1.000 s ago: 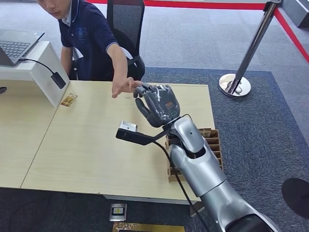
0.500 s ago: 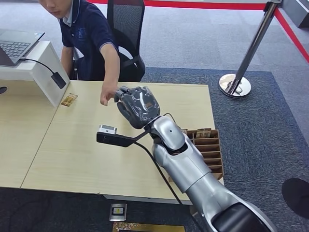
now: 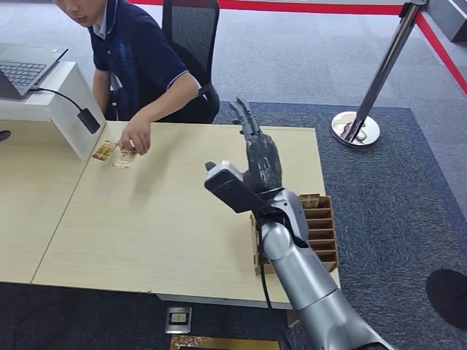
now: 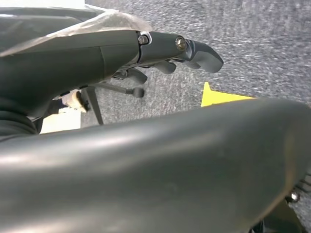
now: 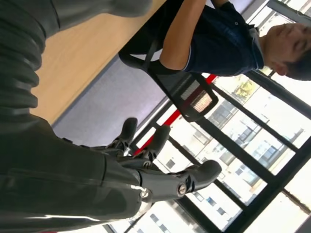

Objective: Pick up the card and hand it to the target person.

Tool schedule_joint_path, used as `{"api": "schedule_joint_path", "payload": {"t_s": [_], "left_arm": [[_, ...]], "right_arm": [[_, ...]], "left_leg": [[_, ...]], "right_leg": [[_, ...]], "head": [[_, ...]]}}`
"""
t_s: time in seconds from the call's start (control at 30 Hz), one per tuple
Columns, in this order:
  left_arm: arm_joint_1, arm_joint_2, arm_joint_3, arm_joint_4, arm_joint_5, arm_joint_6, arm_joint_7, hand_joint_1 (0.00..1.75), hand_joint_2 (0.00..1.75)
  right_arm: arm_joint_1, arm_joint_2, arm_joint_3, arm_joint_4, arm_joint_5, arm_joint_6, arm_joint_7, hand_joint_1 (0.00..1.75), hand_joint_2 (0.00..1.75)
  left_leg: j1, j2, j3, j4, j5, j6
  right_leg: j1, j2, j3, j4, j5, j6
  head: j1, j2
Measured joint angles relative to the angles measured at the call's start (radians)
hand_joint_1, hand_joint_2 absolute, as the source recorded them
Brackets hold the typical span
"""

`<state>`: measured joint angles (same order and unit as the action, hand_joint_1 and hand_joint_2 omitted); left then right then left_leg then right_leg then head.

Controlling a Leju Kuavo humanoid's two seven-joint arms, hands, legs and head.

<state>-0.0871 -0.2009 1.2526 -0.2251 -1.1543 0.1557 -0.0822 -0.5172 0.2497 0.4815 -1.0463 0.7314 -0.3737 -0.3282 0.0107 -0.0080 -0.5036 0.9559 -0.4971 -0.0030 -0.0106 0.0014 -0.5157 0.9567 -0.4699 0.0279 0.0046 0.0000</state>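
A card (image 3: 125, 157) lies on the table (image 3: 165, 219) at the far left, under the fingertips of the seated person's hand (image 3: 136, 135). A second card (image 3: 103, 151) lies just left of it. My right hand (image 3: 259, 155) is raised above the right part of the table with its fingers straight up and nothing in it, far from both cards. The right wrist view has that hand (image 5: 157, 177) with spread fingers against the windows, and the person (image 5: 220, 39) beyond. In the left wrist view my left hand (image 4: 165, 51) hangs over grey carpet, holding nothing.
A wooden slotted box (image 3: 322, 219) sits at the table's right edge, beside my right forearm. A laptop (image 3: 22, 67) on a white stand (image 3: 66, 109) is at the far left. An office chair (image 3: 190, 29) stands behind the person. A stanchion base (image 3: 355, 128) stands on the carpet to the right.
My right hand swung back to the right and turned its fingers upward. The person's hand drew away to the left and now presses a card on the table beside the other card.
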Motion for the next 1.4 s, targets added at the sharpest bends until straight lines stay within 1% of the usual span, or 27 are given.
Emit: {"api": "schedule_joint_path", "payload": {"t_s": [0.07,0.13,0.2,0.27,0.37,0.5,0.57,0.67,0.73,0.77,0.83,0.9,1.0,1.1,1.17,1.23,1.4], "left_arm": [[0.001,0.0,0.007,0.0,0.012,0.004,0.01,0.0,0.0],[0.004,-0.001,0.015,0.001,0.025,0.007,0.02,0.0,0.0],[0.007,-0.002,0.02,0.002,0.031,0.01,0.029,0.0,0.0],[0.009,-0.003,0.022,0.002,0.033,0.013,0.04,0.0,0.0],[0.01,-0.006,0.026,0.002,0.029,0.017,0.064,0.0,0.0],[0.013,-0.012,0.03,0.002,0.026,0.02,0.085,0.0,0.0],[0.015,-0.013,0.034,0.002,0.027,0.021,0.089,0.0,0.0],[0.016,-0.015,0.04,0.002,0.032,0.017,0.09,0.0,0.0],[0.016,-0.017,0.042,0.002,0.037,0.006,0.087,0.0,0.0],[0.015,-0.017,0.043,0.002,0.039,-0.002,0.084,0.0,0.0],[0.014,-0.018,0.044,0.002,0.043,-0.019,0.077,0.0,0.0],[0.014,-0.019,0.044,0.002,0.044,-0.032,0.074,0.0,0.0],[0.013,-0.019,0.044,0.003,0.044,-0.041,0.075,0.0,0.0],[0.012,-0.021,0.044,0.003,0.044,-0.048,0.077,0.0,0.0],[0.012,-0.022,0.044,0.003,0.045,-0.053,0.077,0.0,0.87],[0.012,-0.022,0.045,0.003,0.051,-0.056,0.078,0.0,1.75],[0.012,-0.023,0.052,0.005,0.063,-0.072,0.068,0.0,1.75]], "right_arm": [[0.106,-0.024,-0.057,-0.125,-0.063,0.004,-0.012,0.0,1.75],[0.237,-0.048,-0.128,-0.259,-0.125,0.017,-0.028,0.0,1.75],[0.367,-0.064,-0.202,-0.379,-0.176,0.023,-0.05,0.0,0.87],[0.486,-0.072,-0.273,-0.486,-0.201,0.021,-0.07,0.0,0.0],[0.618,-0.076,-0.371,-0.612,-0.221,0.017,-0.073,0.0,0.0],[0.723,-0.063,-0.519,-0.683,-0.263,0.058,-0.047,0.0,0.0],[0.743,-0.047,-0.62,-0.68,-0.276,0.098,-0.044,0.0,0.0],[0.724,-0.028,-0.794,-0.606,-0.268,0.15,-0.012,0.0,0.0],[0.681,-0.031,-0.917,-0.477,-0.239,0.16,0.034,0.0,0.0],[0.653,-0.041,-0.974,-0.385,-0.216,0.157,0.055,0.0,0.0],[0.593,-0.074,-1.075,-0.164,-0.184,0.152,0.07,0.0,0.0],[0.54,-0.111,-1.157,0.062,-0.165,0.145,0.076,0.0,0.0],[0.49,-0.151,-1.228,0.327,-0.136,0.145,0.137,0.0,0.0],[0.463,-0.167,-1.264,0.512,-0.134,0.197,0.248,0.0,0.0],[0.456,-0.167,-1.28,0.606,-0.131,0.24,0.33,0.0,0.0],[0.457,-0.163,-1.29,0.676,-0.124,0.268,0.386,0.0,0.0],[0.458,-0.152,-1.295,0.765,-0.107,0.316,0.46,0.0,0.0]], "left_leg": [[0.0,-0.001,0.0,0.0,-0.001,0.001],[0.0,-0.002,0.0,0.0,-0.002,0.002],[0.0,-0.002,0.0,0.0,-0.003,0.002],[0.0,-0.002,-0.001,0.0,-0.004,0.002],[-0.001,-0.001,-0.001,0.0,-0.005,0.002],[-0.001,-0.001,0.0,0.0,-0.005,0.002],[-0.001,-0.001,0.0,0.0,-0.005,0.002],[-0.001,-0.001,0.001,0.0,-0.005,0.002],[-0.001,-0.001,0.002,0.0,-0.004,0.002],[-0.001,-0.001,0.002,0.0,-0.004,0.002],[-0.001,-0.001,0.003,0.0,-0.004,0.002],[-0.001,-0.001,0.003,0.0,-0.004,0.002],[-0.001,-0.001,0.003,0.0,-0.004,0.002],[0.0,-0.001,0.003,-0.001,-0.005,0.002],[0.0,-0.001,0.003,-0.001,-0.005,0.002],[0.001,-0.001,0.003,-0.001,-0.005,0.002],[0.0,-0.001,0.002,-0.001,-0.005,0.002]], "right_leg": [[0.0,0.0,0.001,-0.001,-0.001,0.001],[0.0,0.0,0.002,-0.001,-0.002,0.002],[0.0,0.0,0.001,-0.001,-0.002,0.002],[0.0,0.0,0.001,-0.001,-0.003,0.002],[-0.001,0.0,0.001,-0.001,-0.003,0.002],[-0.001,0.0,0.001,-0.002,-0.003,0.002],[-0.001,0.0,0.001,-0.002,-0.003,0.002],[-0.001,0.0,0.003,-0.002,-0.003,0.002],[-0.001,0.0,0.004,-0.002,-0.003,0.003],[-0.001,0.0,0.004,-0.002,-0.003,0.003],[-0.001,0.0,0.005,-0.002,-0.002,0.003],[-0.001,0.0,0.005,-0.002,-0.002,0.003],[-0.001,0.0,0.004,-0.002,-0.002,0.003],[0.0,0.0,0.004,-0.002,-0.003,0.002],[0.0,0.0,0.004,-0.002,-0.004,0.001],[0.001,0.0,0.004,-0.002,-0.004,0.001],[0.0,0.0,0.004,-0.002,-0.004,0.001]], "head": [[0.0,0.0],[0.0,0.0],[0.001,0.0],[0.001,0.0],[0.001,0.0],[0.001,0.0],[0.0,0.0],[0.0,0.0],[0.0,0.0],[0.001,0.0],[0.001,0.0],[0.001,0.0],[0.001,0.0],[0.001,0.0],[0.001,0.0],[0.001,0.0],[0.001,0.0]]}}
